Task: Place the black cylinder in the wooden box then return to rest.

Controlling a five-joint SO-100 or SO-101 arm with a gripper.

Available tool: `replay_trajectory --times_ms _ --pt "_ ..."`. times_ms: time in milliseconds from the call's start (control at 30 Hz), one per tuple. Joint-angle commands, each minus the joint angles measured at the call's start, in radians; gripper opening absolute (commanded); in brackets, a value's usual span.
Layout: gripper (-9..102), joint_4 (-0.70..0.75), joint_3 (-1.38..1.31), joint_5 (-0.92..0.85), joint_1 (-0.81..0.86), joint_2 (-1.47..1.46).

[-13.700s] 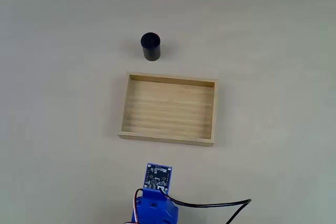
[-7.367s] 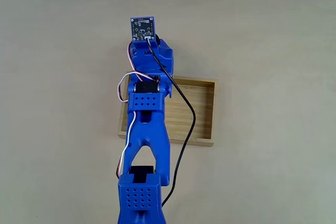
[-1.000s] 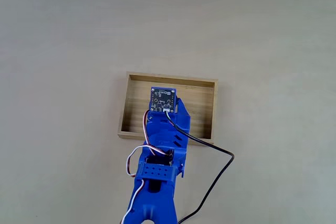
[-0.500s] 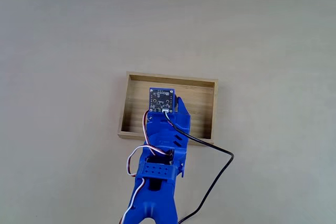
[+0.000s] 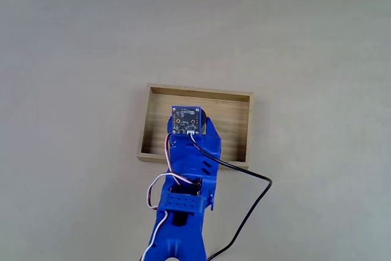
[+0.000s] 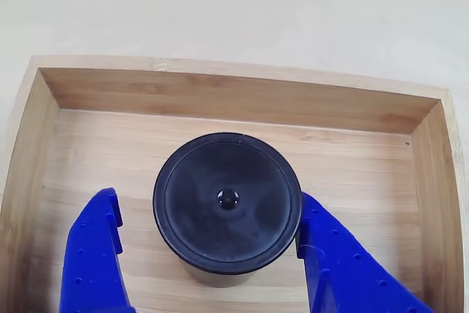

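- your gripper (image 6: 223, 254) hangs over the wooden box (image 6: 227, 104), and in the other view its two blue fingers (image 6: 95, 254) stand one on each side of the black cylinder (image 6: 227, 207).
- the left finger in that view sits apart from the cylinder with a strip of wood floor between them; the right one looks to be touching or just beside its rim. so the jaws are spread, not pinching, though i can't tell whether that right pad presses on it at all.
- the cylinder stands upright inside the box, near the middle of the floor, its round top with the small centre dimple facing the camera. whether its base is fully down on the wood is hidden from here.
- in the fixed view the blue arm (image 5: 186, 175) covers the middle of the box, so you get no check on the cylinder from there.
- the risk: if you pull back along the floor instead of rising first, that right finger likely drags or tips the cylinder.
- if you swing sideways on the way to rest, a finger may catch the low wall and shift the box.
- lift straight up first, jaws wide.
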Motion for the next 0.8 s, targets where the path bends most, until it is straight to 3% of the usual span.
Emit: replay_trajectory --times_ms 0,267,767 --pt "34 -0.026 -0.005 0.017 -0.011 -0.138" --pt "34 0.015 0.015 0.060 -0.008 -0.239" --pt "28 0.385 0.015 0.106 0.020 -0.512"
